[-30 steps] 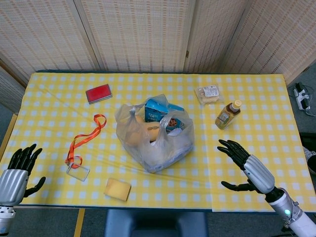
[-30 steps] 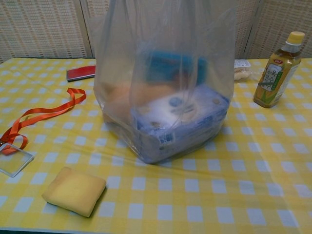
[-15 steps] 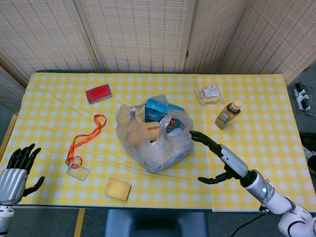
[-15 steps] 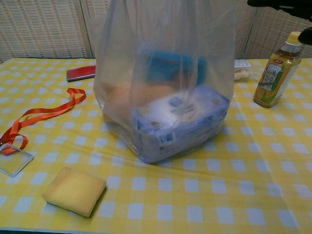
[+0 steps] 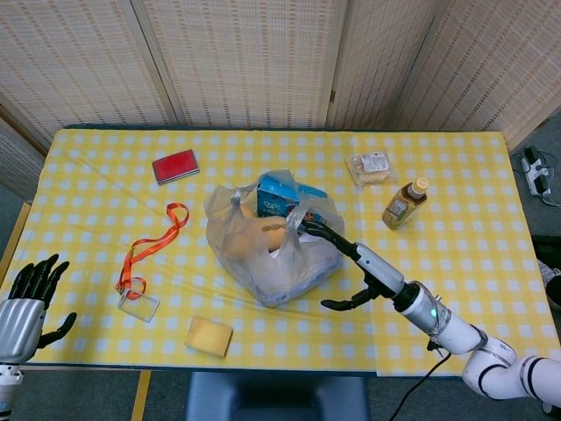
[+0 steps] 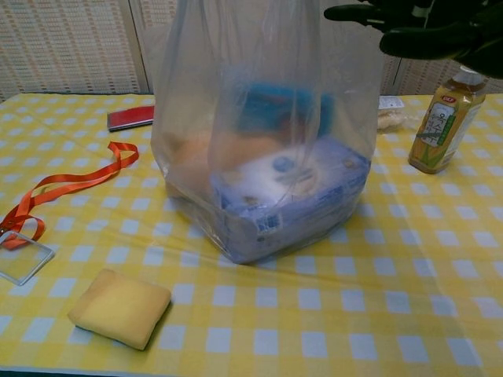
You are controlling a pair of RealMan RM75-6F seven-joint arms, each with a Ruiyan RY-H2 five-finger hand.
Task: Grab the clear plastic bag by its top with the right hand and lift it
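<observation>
Clear plastic bag (image 5: 273, 244) is sitting upright mid-desk (image 5: 456, 175) on the yellow check cloth, boxes and packets showing inside. Right hand (image 5: 351, 267) is reaching at the bag's top, fingers (image 6: 369, 12) spread, thumb apart, gripping nothing. Left hand (image 5: 26, 303) is hanging off the near-left desk edge, fingers spread, empty. Tea bottle (image 6: 446, 114) is standing right of the bag

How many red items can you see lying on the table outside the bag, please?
2: a red wallet at the far left of the table, and a red lanyard nearer, left of the clear plastic bag.
</observation>
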